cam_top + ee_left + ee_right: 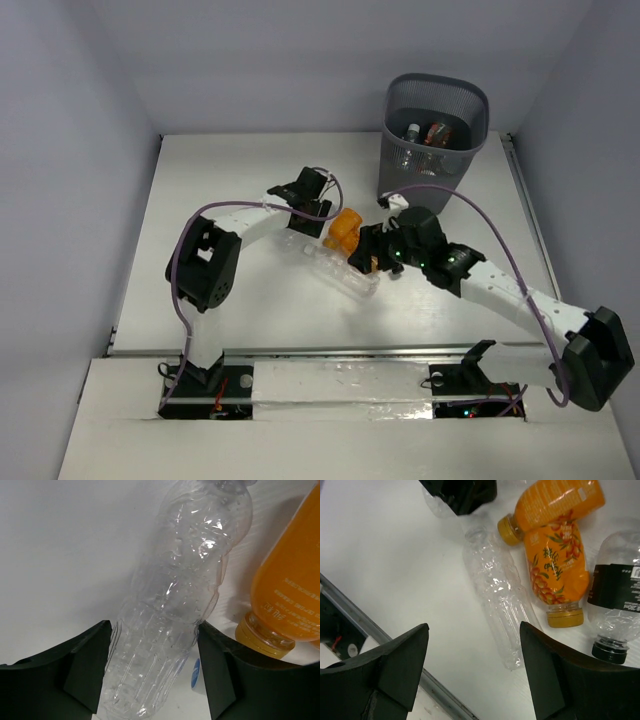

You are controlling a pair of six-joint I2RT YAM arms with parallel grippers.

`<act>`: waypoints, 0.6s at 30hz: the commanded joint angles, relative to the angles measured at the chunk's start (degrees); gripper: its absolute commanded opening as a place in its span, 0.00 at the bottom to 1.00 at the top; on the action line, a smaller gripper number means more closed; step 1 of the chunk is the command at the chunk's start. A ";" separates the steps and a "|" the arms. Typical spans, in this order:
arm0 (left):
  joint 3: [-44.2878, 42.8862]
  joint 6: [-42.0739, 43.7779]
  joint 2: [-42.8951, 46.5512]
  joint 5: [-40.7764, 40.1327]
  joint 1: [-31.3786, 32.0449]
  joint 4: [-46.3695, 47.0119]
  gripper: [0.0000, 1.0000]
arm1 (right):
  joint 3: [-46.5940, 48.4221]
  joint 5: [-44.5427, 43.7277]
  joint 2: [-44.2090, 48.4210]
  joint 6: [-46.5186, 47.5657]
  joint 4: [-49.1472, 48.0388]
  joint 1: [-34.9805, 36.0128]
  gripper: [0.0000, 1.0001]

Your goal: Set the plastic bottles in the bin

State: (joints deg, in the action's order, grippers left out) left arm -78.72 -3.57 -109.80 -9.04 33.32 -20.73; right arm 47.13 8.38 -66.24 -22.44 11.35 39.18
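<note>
Nearest the bases, a clear bottle (495,595) lies capless on the table (220,300), its base towards the near edge. The right gripper (474,645) hangs above that base, jaws wide and holding nothing. Just right of the clear bottle lie two orange bottles (555,565), touching each other, their caps pointing different ways. A dark-capped bottle (615,590) with a black label lies just beyond them on the right. Farther back, the left gripper (154,626) has its fingers (85,670) against both sides of a second clear bottle (175,605), which lies crinkled on the table beside an orange one. At the far right edge stands the bin (400,175), well apart from these, with several bottles (430,135) inside.
</note>
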 commanded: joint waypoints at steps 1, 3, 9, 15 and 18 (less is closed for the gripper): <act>-1.27 -0.82 1.69 -2.74 -0.19 -0.45 0.51 | 2.26 -1.70 -3.28 1.34 -1.95 1.42 0.78; -1.17 -1.43 3.00 -4.05 -0.19 -0.89 0.46 | 2.78 -1.96 -5.74 1.43 -2.48 1.43 0.78; -1.35 -3.98 9.93 -6.78 -0.19 -2.21 0.33 | 3.93 -4.34 -11.62 2.30 -3.36 2.56 0.79; -4.33 -5.92 17.93 -5.99 -0.80 -2.65 0.30 | 7.62 -5.48 -17.78 4.15 -1.86 4.85 0.80; -6.53 -6.62 21.45 -4.15 -0.80 -2.56 0.31 | 9.02 -7.50 -20.42 4.50 -1.16 5.90 0.80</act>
State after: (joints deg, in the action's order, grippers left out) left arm -81.41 -8.43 -93.78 -13.82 32.82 -23.81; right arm 52.77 3.66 -85.43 -19.49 11.25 43.81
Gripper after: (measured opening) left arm 0.606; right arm 0.799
